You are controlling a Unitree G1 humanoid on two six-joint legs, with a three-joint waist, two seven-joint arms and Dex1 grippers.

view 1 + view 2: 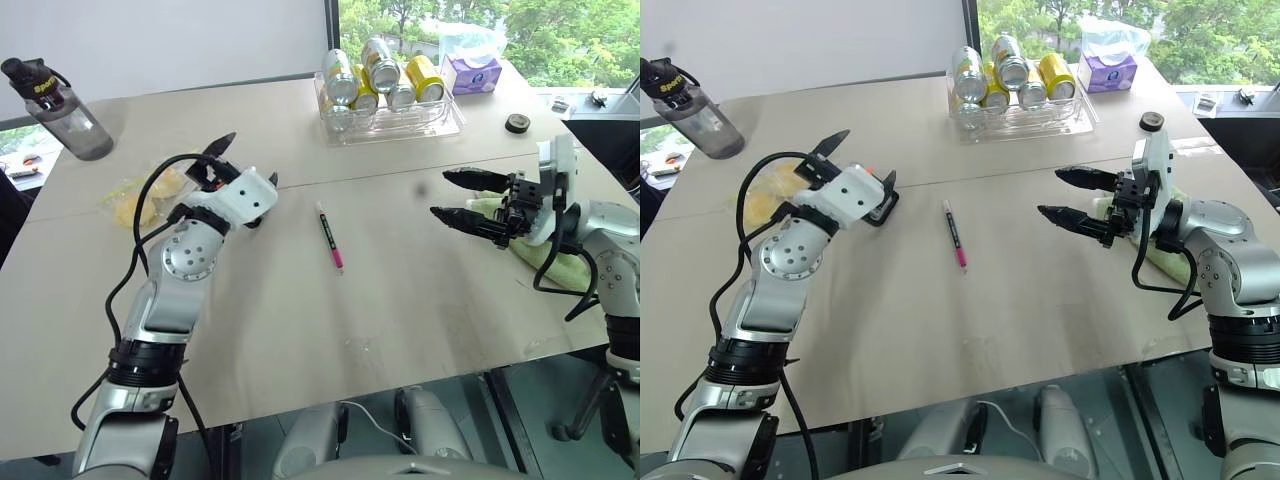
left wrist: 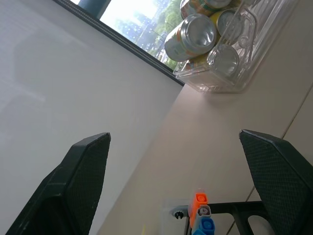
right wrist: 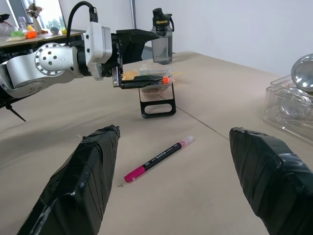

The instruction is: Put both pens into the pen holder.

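Observation:
One pen [image 1: 330, 238], black with a pink end, lies flat on the brown table between my two arms; it also shows as the pen [image 3: 159, 159] in the right wrist view. The pen holder [image 3: 156, 100], a small black frame, stands on the table at the left. An orange tip [image 2: 199, 199] and a blue tip [image 2: 206, 226] stick up from it; I cannot tell whether the blue tip belongs to the second pen. My left gripper [image 1: 248, 162] hovers just over the holder, open and holding nothing. My right gripper [image 1: 442, 193] is open and empty, pointing left toward the lying pen.
A clear tray of cans [image 1: 390, 112] stands at the back centre, a purple tissue pack [image 1: 472, 72] beside it. A water bottle [image 1: 65, 110] is at the far left. Clear bags with yellowish things in them lie to the left of the holder. A green towel [image 1: 545, 255] lies under my right arm.

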